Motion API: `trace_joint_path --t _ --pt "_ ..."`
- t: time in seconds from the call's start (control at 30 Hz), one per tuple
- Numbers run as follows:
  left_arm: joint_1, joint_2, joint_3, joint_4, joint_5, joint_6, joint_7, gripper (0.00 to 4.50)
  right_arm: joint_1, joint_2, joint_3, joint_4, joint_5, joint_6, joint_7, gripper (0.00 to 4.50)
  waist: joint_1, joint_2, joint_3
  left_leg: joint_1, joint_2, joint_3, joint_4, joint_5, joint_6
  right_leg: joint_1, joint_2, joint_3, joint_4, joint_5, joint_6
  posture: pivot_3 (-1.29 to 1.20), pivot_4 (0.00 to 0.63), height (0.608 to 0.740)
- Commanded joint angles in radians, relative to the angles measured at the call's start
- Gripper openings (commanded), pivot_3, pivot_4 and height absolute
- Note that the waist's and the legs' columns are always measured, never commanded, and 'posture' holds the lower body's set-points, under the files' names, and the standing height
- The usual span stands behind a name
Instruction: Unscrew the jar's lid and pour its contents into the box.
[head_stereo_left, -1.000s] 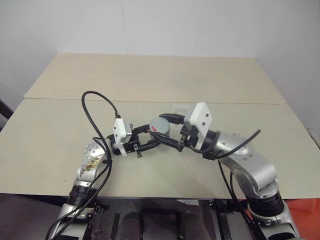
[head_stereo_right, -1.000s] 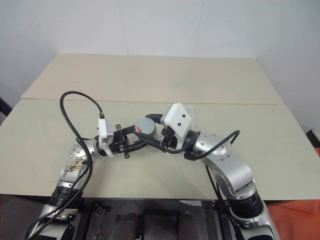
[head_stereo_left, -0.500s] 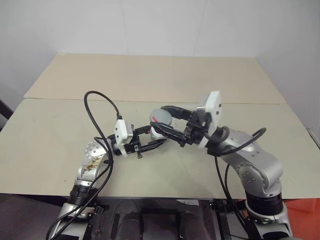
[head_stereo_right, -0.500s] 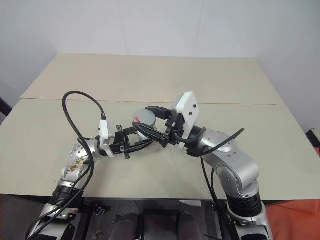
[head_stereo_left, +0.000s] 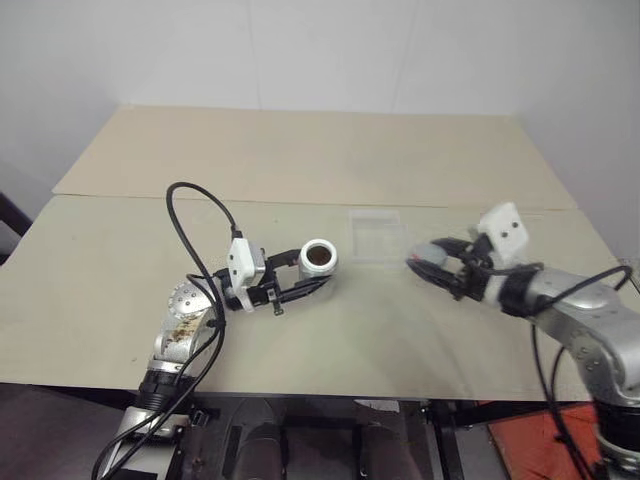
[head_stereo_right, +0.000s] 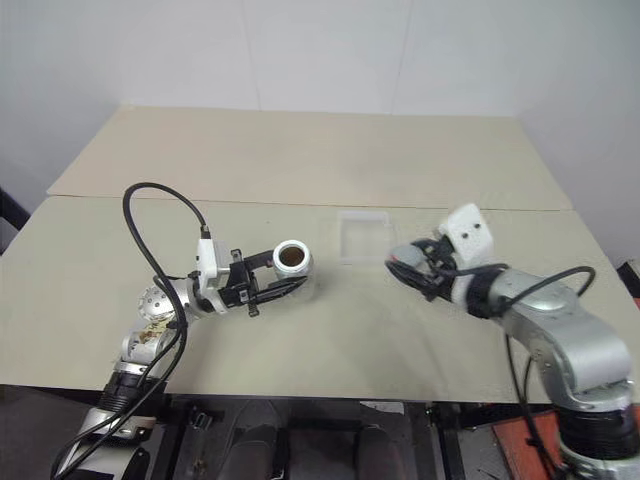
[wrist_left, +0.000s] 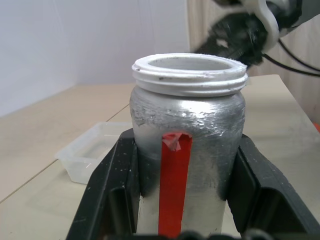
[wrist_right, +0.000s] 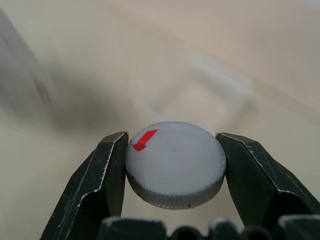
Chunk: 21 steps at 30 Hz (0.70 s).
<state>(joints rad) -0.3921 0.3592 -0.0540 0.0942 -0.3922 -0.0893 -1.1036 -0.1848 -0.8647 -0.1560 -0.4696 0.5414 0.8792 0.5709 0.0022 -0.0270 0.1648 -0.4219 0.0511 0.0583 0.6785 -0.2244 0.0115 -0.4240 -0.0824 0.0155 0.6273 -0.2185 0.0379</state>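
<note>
Two pale wooden tables (head_stereo_left: 300, 150) stand pushed together, a seam running across between them, and everything sits on the nearer one. Near the seam, about midway across, lies the box (head_stereo_left: 377, 233), a shallow clear tray resting flat on the tabletop, close beside the right gripper. To its left, the left gripper (wrist_left: 175, 195) reaches in from the robot's left side with its two black fingers (wrist_left: 107, 190) clamped on the sides of the jar (head_stereo_left: 320, 262). This jar is upright and its mouth is uncovered, with a white threaded rim and something dark showing inside from above; a strip of red tape (wrist_left: 175, 185) runs down its silvery wall between the fingers. On the other side of the box, just beside its right edge as seen from the head, the right gripper (wrist_right: 172, 165) is closed on the lid (wrist_right: 175, 162), a round grey cap with a ribbed edge and a small red mark on top, pinched across its width.
</note>
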Motion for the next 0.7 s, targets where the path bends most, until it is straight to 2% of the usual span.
trace_joint_path --t 0.03,0.23,0.3,0.43,0.57,0.7 --pt "-0.019 -0.002 0.008 -0.008 0.0 -0.03 0.005 1.93 0.05 -0.024 -0.017 0.017 -0.039 -0.02 0.019 2.75 -0.004 0.0 0.0 0.0 0.0 0.0 0.0 0.0 0.0 0.0 0.0 0.0 0.0 0.0 0.0 0.0 0.15 0.74" --pt "-0.031 -0.015 0.019 0.0 -0.018 -0.027 0.015 1.93 0.039 0.031 0.039 0.12 -0.096 0.066 -0.062 2.75 -0.011 0.0 0.0 0.001 0.0 0.0 0.001 0.0 0.0 0.001 0.0 0.001 0.0 0.0 0.0 0.0 0.15 0.74" --pt "-0.029 -0.016 0.021 -0.007 -0.023 -0.021 0.018 1.93 0.021 0.025 0.059 0.138 -0.111 0.103 -0.064 3.47 -0.014 0.0 0.0 0.0 0.0 0.0 0.001 0.0 0.0 0.0 0.0 0.001 0.0 0.0 0.001 0.0 0.15 0.74" --pt "-0.03 -0.013 0.023 -0.004 -0.017 -0.024 0.023 1.93 0.008 0.02 0.065 0.146 -0.126 0.125 -0.058 4.47 -0.013 0.0 0.0 0.0 0.0 0.0 0.001 0.0 0.0 0.0 0.0 0.001 0.0 0.0 0.001 0.0 0.15 0.74" --pt "-0.048 -0.025 0.043 -0.009 -0.051 0.014 0.044 1.93 -0.012 0.001 0.032 0.094 -0.123 0.095 -0.024 4.47 -0.012 0.0 0.0 0.0 0.0 0.0 0.001 0.0 0.0 0.0 0.0 0.001 0.0 0.0 0.001 0.0 0.15 0.74" --pt "-0.134 -0.013 0.012 0.068 0.06 0.02 0.117 1.93 -0.087 0.039 -0.012 0.05 -0.146 0.041 -0.078 4.47 -0.012 0.0 0.0 0.0 0.0 0.0 0.002 0.0 0.0 0.0 0.001 0.001 0.0 0.0 0.001 0.0 0.15 0.74"
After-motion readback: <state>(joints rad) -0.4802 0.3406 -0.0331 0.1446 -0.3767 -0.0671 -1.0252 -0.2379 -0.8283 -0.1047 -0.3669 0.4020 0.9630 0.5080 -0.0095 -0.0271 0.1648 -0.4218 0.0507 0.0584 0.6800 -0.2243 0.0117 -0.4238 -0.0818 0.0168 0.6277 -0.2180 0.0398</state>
